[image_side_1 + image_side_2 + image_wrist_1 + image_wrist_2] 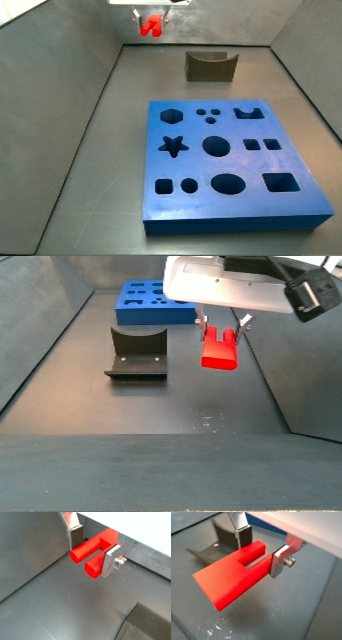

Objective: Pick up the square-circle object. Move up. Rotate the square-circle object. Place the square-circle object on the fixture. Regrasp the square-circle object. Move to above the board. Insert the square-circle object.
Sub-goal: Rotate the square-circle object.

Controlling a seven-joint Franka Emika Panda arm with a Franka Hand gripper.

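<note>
Above the grey floor, well clear of it, the end effector (223, 326) hangs with the square-circle object (219, 348) clamped between its two silver fingers. In both wrist views the dark pads press on the sides of the red piece (231, 577), near the notched end, and the rest of the block extends out beyond the fingers (280, 559). In a wrist view the notch is clear: it splits one end into two prongs (89, 554), and one finger (75, 534) sits at each outer side of them.

In a side view the red piece hangs below the white body of the end effector, to the side of the fixture (136, 352) and apart from it. The fixture stands on the floor, and its top notch is empty. Behind it lies the blue board (154, 304) with its dark holes.

In a side view from the opposite end, the end effector (151, 22) with the red piece (151, 25) is at the far edge of the floor, beyond the fixture (210, 65), and the board (227, 170) is well apart from it, nearer to the camera.
</note>
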